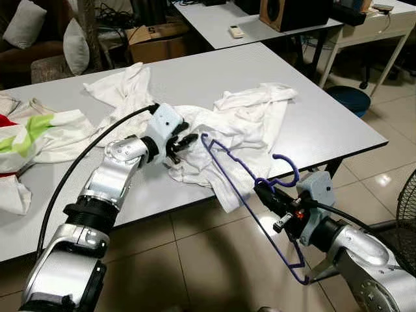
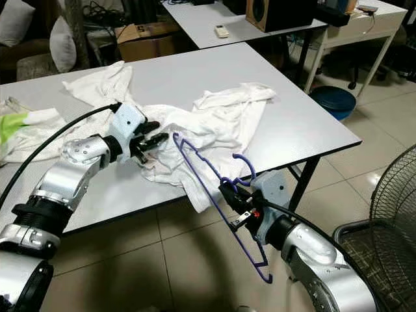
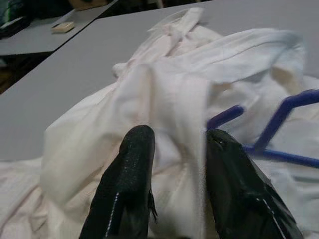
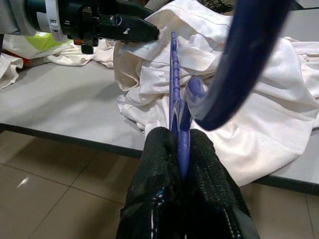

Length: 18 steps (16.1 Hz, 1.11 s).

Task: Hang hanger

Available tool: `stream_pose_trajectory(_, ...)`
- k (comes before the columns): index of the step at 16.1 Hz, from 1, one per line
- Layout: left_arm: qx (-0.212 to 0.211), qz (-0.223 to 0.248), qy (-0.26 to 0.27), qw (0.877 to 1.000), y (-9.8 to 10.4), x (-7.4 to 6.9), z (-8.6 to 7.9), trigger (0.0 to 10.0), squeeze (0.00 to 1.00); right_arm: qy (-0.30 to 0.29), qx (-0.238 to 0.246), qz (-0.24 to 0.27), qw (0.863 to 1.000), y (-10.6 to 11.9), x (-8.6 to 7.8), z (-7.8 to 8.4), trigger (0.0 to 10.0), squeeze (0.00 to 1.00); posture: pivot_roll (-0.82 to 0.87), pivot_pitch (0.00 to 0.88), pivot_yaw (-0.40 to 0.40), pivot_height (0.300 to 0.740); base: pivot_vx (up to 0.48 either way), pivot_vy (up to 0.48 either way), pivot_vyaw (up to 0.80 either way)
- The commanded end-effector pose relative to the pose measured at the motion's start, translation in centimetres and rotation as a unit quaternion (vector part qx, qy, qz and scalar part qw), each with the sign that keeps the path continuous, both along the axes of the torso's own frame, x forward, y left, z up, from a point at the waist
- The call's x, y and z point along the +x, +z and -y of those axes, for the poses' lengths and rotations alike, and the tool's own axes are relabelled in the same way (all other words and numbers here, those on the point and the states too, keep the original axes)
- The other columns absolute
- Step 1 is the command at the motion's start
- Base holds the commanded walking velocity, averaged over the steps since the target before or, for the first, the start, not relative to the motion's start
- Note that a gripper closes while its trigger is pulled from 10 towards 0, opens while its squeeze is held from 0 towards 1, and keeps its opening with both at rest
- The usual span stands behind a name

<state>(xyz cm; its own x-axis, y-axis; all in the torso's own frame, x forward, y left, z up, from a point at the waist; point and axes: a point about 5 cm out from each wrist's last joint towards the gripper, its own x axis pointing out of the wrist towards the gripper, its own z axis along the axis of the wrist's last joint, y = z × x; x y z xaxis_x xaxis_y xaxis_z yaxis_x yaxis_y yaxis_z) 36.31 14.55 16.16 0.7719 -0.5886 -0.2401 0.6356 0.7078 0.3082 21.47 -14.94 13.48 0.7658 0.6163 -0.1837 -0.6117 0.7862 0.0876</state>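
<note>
A blue wire hanger (image 1: 229,164) slants from the table edge down toward the floor, hook (image 1: 288,170) upward. My right gripper (image 1: 263,190) is shut on its neck just below the hook, off the table's front edge; the right wrist view shows the wire pinched between the fingers (image 4: 159,164). The hanger's upper end (image 1: 205,138) lies against a crumpled white shirt (image 1: 250,123) on the grey table (image 1: 325,123). My left gripper (image 1: 184,140) is at the shirt's left side, open at a fold of the white cloth (image 3: 174,114).
More white clothes (image 1: 120,88) and a green-and-white cloth (image 1: 26,136) lie on the table's left part. Behind stands a second table (image 1: 221,19) with a remote (image 1: 236,30). A blue bin (image 1: 351,97) and a fan (image 1: 406,214) stand on the tiled floor at right.
</note>
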Motion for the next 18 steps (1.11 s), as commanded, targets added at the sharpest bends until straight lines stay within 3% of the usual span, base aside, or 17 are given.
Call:
stream_pose_trajectory(1,0.007,0.002,0.021,1.0,0.3,0.4,-0.5,3.6,0.0,0.001,-0.004,0.002,1.0,0.0,0.1,-0.1,10.0,0.0,-0.18,0.0,0.083,0.74,0.0,0.0,0.0)
stream_pose_trajectory(2,0.007,-0.002,0.027,1.0,0.2,0.4,-0.7,2.7,0.0,0.001,-0.004,0.002,1.0,0.0,0.1,-0.1,10.0,0.0,-0.18,0.0,0.082,0.74,0.0,0.0,0.0)
stream_pose_trajectory(3,0.007,-0.003,0.029,1.0,0.1,0.4,-0.7,2.7,0.0,0.001,-0.004,0.002,1.0,0.0,0.1,-0.1,10.0,0.0,-0.18,0.0,0.082,0.74,0.0,0.0,0.0)
stream_pose_trajectory(4,0.006,-0.007,0.034,0.999,0.0,0.5,-0.9,0.0,0.0,0.002,-0.004,0.001,1.0,0.0,0.1,-0.1,10.0,0.0,-0.17,0.0,0.08,0.74,0.0,0.0,0.0)
stream_pose_trajectory(9,0.004,-0.01,0.027,1.0,-0.2,0.4,-0.8,0.0,0.0,0.004,-0.004,0.001,1.0,0.1,0.1,-0.1,10.0,0.0,-0.17,0.0,0.076,0.74,0.0,0.0,0.0)
stream_pose_trajectory(13,-0.009,0.015,-0.008,1.0,1.3,0.2,0.2,0.0,0.0,-0.005,0.002,0.013,1.0,0.4,0.8,-0.5,10.0,0.0,-0.17,0.0,0.074,0.74,0.0,0.0,0.0)
stream_pose_trajectory(18,0.041,0.067,-0.05,0.996,3.8,-0.1,0.9,0.0,0.0,-0.016,0.005,0.016,1.0,0.5,2.7,-1.1,10.0,0.0,-0.16,0.0,0.058,0.74,0.0,0.0,0.0)
